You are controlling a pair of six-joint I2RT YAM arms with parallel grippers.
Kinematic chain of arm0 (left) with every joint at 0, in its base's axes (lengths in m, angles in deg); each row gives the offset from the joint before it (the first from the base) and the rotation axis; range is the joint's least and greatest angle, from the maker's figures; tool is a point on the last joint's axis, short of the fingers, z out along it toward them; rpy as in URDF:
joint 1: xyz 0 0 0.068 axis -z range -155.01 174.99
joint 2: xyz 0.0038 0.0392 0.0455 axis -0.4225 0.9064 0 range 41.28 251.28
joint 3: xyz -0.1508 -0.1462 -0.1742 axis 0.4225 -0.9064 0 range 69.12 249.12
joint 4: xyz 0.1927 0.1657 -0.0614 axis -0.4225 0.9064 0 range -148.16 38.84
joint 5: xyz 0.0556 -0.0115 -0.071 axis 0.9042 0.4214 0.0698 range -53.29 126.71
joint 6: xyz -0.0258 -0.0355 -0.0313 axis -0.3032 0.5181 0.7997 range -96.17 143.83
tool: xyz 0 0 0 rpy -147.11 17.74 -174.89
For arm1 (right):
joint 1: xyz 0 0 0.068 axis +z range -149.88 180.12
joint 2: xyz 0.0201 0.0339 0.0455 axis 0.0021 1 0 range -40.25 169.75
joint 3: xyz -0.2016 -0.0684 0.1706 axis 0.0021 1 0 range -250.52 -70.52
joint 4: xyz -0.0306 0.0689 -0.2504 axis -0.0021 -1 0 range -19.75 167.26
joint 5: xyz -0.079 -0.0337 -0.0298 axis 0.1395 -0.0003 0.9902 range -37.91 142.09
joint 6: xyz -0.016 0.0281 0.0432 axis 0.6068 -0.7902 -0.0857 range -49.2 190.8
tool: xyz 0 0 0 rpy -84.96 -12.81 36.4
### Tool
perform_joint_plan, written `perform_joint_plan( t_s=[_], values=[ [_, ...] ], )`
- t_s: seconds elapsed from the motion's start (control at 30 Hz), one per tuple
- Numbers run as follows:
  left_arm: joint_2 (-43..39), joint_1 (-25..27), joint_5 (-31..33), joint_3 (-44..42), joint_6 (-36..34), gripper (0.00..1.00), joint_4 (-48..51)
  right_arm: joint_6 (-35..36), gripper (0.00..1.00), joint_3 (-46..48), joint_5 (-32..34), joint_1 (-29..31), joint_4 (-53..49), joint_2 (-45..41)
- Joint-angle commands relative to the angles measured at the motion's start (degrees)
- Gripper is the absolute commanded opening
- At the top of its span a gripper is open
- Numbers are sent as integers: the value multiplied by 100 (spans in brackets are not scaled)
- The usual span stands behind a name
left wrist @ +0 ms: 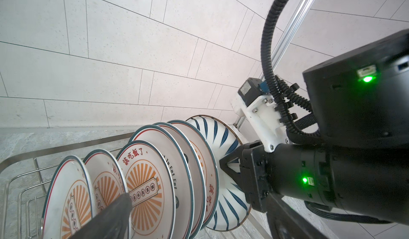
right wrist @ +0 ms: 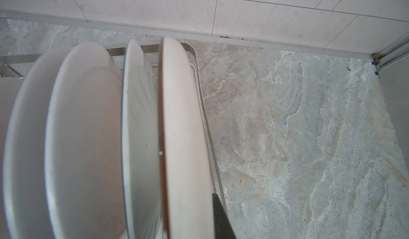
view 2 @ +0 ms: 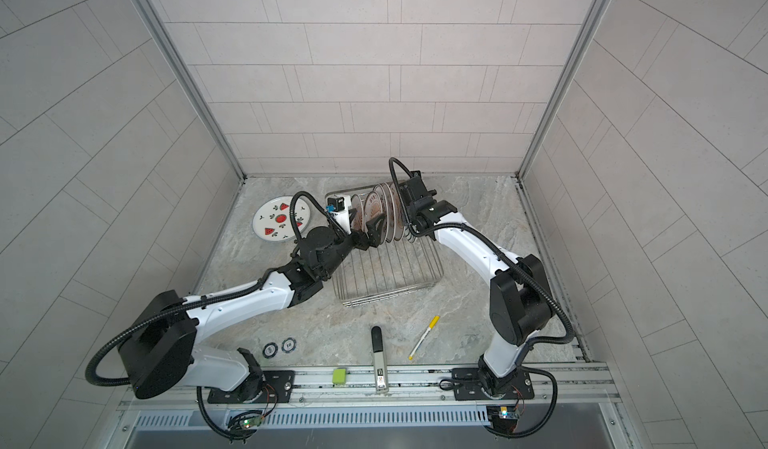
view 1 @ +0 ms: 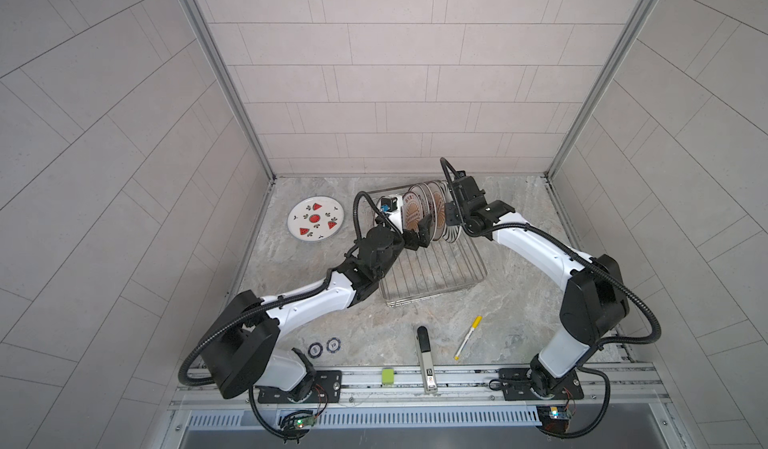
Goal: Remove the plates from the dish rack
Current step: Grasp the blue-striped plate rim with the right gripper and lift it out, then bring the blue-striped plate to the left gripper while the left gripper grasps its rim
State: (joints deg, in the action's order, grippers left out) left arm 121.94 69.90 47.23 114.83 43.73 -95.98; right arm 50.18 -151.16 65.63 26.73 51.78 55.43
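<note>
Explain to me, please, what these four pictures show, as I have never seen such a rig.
It is a robot: a left arm and a right arm mounted at the near edge of a table, each ending in a two-fingered gripper. Two pictures look down from overhead on the whole scene; two come from cameras on the wrists. On the table stands a wire rack with plates upright in it; a lone plate lies flat to its left. Nearer are two chips, a black and grey tool and a pen. The right gripper seems shut on the rim of the end plate. The left gripper is open near the row's other end, gripping nothing.
</note>
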Motion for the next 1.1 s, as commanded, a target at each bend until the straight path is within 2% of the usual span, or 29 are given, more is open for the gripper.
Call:
perform_joint_plan(
  t_s=[0.0,0.17,0.3,0.57,0.83,1.07],
  values=[
    [-122,-12,55,-49,-29,100,-120,101,4,18,747,-13,160,-545],
    [-140,-16,-1,-56,-17,100,-120,146,4,171,1250,89,16,-931],
    [-382,-60,-358,-336,111,100,-481,103,4,365,1754,205,-70,-1252],
    [-600,-58,-304,-416,141,100,-274,42,4,795,2018,335,-25,-1884],
    [-675,-57,-673,-434,343,100,-157,28,2,1466,1634,396,260,-2955],
    [-1212,-61,-1290,-599,387,100,243,-132,1,2056,671,309,488,-3852]
  ],
)
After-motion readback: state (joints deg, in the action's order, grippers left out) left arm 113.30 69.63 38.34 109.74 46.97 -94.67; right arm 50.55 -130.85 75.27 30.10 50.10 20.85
